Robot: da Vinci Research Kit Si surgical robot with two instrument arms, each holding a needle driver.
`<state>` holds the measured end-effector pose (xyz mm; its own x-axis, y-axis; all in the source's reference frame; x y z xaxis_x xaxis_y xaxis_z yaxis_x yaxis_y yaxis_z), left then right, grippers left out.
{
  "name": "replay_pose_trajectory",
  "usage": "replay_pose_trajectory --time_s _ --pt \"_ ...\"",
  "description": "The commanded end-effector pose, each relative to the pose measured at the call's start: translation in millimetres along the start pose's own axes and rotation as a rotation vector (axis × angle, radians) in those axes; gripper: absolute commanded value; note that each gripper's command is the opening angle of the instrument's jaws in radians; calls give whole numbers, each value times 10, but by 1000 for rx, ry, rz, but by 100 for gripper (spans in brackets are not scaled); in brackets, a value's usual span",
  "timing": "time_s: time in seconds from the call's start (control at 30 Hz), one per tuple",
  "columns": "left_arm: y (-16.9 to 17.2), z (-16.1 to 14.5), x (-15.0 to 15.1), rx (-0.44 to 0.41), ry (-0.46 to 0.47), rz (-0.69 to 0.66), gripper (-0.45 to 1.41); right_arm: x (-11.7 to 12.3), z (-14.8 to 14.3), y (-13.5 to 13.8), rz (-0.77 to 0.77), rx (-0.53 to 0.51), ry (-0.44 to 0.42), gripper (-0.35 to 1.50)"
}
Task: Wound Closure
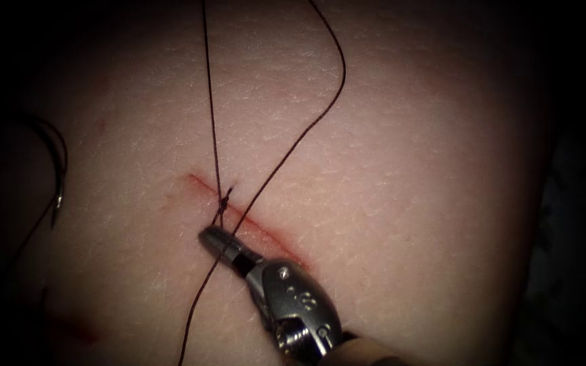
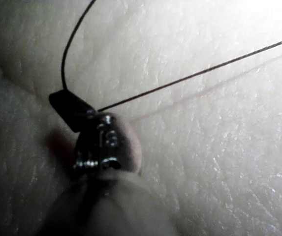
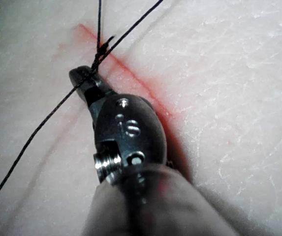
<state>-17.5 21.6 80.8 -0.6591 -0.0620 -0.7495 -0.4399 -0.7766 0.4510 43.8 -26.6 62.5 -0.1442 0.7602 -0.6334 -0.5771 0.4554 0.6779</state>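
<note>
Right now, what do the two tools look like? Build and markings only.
Right tool: silver metal wrist with a rounded housing, stamped marks, a screw head and a threaded pin at the side; short dark tapered jaws with a black band behind them; pale beige shaft. Left tool: same build in its wrist view, a dark blunt tip, a rounded metal housing with stamped marks, a side pin and a pale shaft.

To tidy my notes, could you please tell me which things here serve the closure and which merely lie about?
In use: right tool and left tool, each shut on thread; knot; cut.
Idle: needle, unheld, lying on tissue left of cut; red fluid smear.
</note>
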Motion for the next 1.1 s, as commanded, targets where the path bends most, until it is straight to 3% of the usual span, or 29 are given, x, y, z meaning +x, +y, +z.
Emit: replay_pose_trajectory --time_s 0.03,0.07,0.13,0.17,0.23,0.3,0.63,0.73,0.83,0.9,0.97,1.1 --pt "8 2 0 -5 24 -16 -45 -5 6 -3 -4 29 20 -35" --pt "9 -1 3 -8 57 -33 -45 -2 8 -3 -24 67 40 -28" --pt "12 -8 9 -39 127 -47 -45 2 10 -2 -54 105 66 73" --pt "14 -14 14 -64 176 -52 -45 6 10 -1 -97 111 74 104" --pt "19 -31 30 -138 309 -81 -45 15 10 0 -158 120 85 141" --pt "21 -37 35 -154 339 -95 -45 17 8 0 -163 130 90 145" --pt "33 -116 96 -371 692 -299 -45 29 -28 10 -175 199 97 145" --pt "32 -140 114 -427 765 -319 -45 33 -46 19 -256 207 89 121" --pt "32 -162 131 -478 799 -325 -45 47 -59 31 -422 234 22 98" --pt "32 -178 142 -517 804 -322 -45 57 -64 40 -509 268 -53 59" --pt "32 -192 152 -553 811 -312 -45 70 -64 50 -565 299 -110 61" --pt "32 -218 169 -589 819 -302 -45 86 -55 66 -599 332 -117 68"
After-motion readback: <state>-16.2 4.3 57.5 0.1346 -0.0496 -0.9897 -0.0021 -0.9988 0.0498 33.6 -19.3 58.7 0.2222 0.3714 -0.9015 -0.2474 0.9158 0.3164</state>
